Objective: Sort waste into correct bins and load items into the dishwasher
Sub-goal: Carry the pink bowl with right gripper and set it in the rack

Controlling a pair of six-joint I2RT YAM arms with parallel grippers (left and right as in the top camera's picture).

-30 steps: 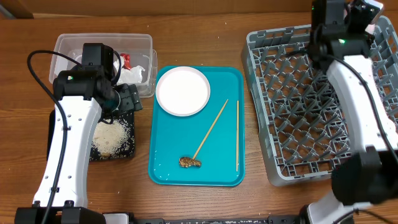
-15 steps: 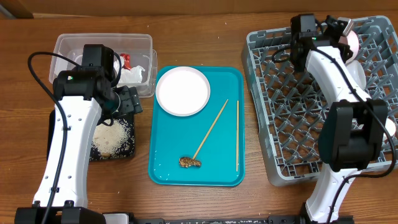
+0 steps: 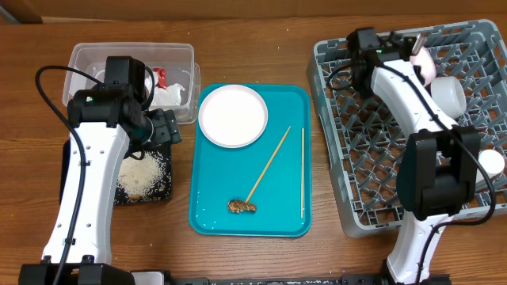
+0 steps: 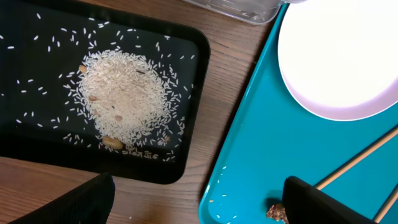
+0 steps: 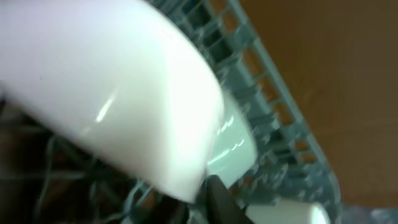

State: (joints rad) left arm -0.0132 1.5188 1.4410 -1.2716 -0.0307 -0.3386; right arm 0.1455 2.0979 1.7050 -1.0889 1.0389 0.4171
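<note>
Our right claw [image 3: 413,49] seems clamped on the small pinkish round cup [image 5: 124,93], low over the square grey plastic pegged rack [image 3: 372,150]. Our left claw [image 4: 199,202] hangs apart above the bench [image 3: 253,47]. Released crooked, the cup could catch pegs and topple.

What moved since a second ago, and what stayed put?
The right fingers moved down at the far end of the grey dish rack, carrying a pinkish cup along. The left fingers, the white plate, the chopsticks, the brown lump and the rice stayed where they were.
</note>
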